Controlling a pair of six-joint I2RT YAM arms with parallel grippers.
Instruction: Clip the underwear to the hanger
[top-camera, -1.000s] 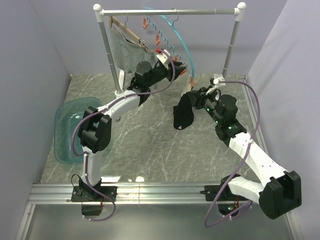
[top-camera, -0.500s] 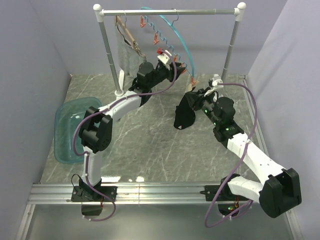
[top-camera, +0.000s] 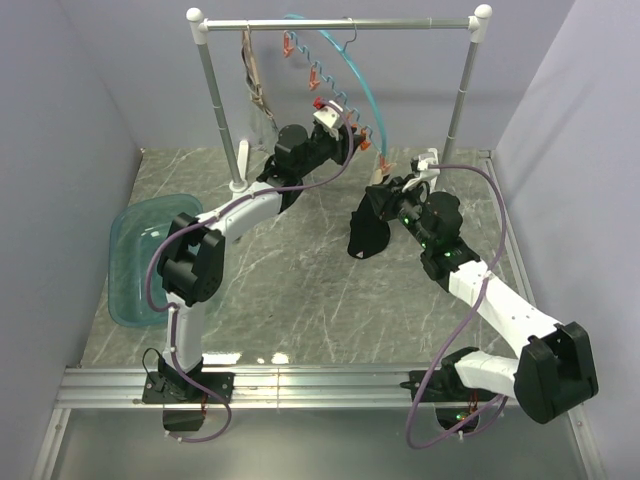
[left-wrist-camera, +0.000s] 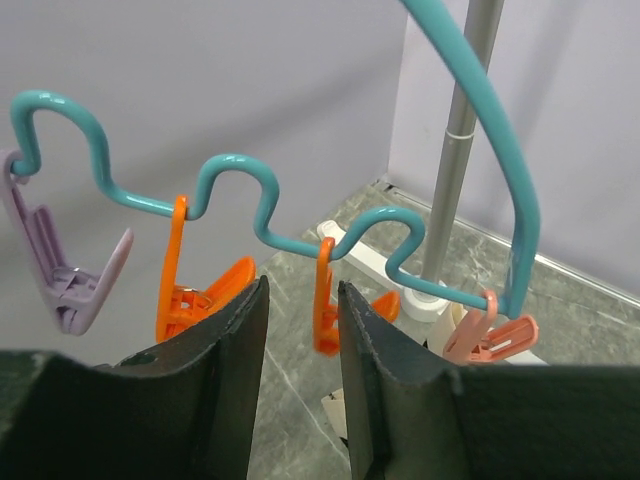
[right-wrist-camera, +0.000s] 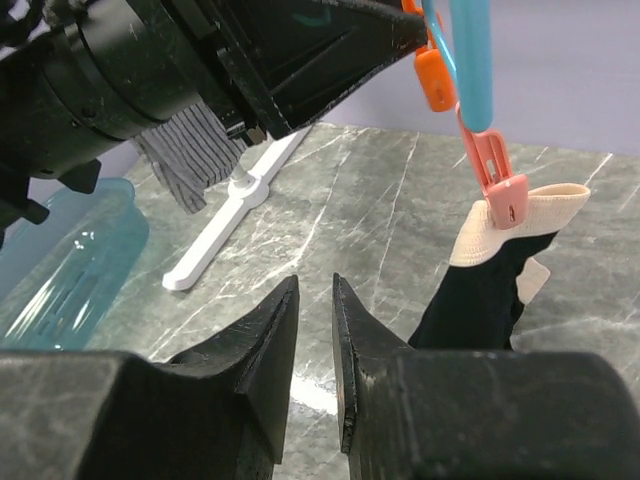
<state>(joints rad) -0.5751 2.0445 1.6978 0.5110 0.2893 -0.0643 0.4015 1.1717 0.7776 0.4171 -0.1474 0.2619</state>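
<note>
Underwear is hanging at the right of the right wrist view, its pale waistband being pinched by the pink clip at the low end of the hanger, with the black body drooping freely toward the table. It is looking light, thin and limp, so it is likely to sag, fold and swing at any nudge. The waistband is looking firmer than the rest and is probably the best place to take hold, close beside the clip, if the underwear is needing a second clip. Only one spot of the band is showing as caught; whether more is held I cannot tell. At the bottom centre of that view the right gripper is sitting left of the garment and apart from it, its jaws standing a narrow slit apart and gripping nothing. At the bottom of the left wrist view the left gripper is holding its jaws partly apart, and an orange clip is showing in the gap beyond the tips. They are not clamping it, and whether they are touching it I cannot tell.
</note>
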